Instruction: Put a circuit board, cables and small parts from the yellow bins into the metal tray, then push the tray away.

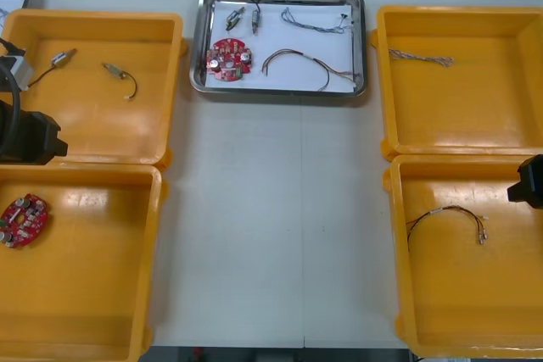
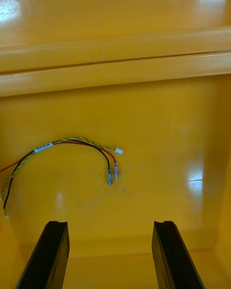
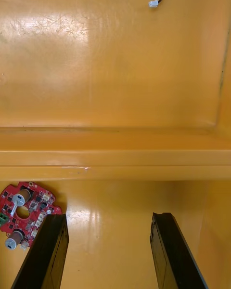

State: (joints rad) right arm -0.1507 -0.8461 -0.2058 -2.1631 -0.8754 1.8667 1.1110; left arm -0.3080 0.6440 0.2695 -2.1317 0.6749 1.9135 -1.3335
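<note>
Nearest me, the right end effector [image 2: 109, 226] hangs with black fingers spread wide over the near right yellow plastic bin [image 1: 397, 252]. A thin red, yellow and black cable [image 2: 72, 144] lies just beyond them. Across the desk [image 1: 271, 209], the left end effector [image 3: 109, 216] is equally wide above the near left yellow bin [image 1: 157, 252], beside a round red circuit board [image 3: 26, 214]. Between the far bins, the shiny rectangular metal tray [image 1: 280, 91] holds a second red board [image 1: 229, 58], cables [image 1: 297, 65] and small metal parts [image 1: 236, 16].

No legible text; white tag [image 2: 43, 147] on red and yellow cable [image 2: 79, 142], print unreadable.
</note>
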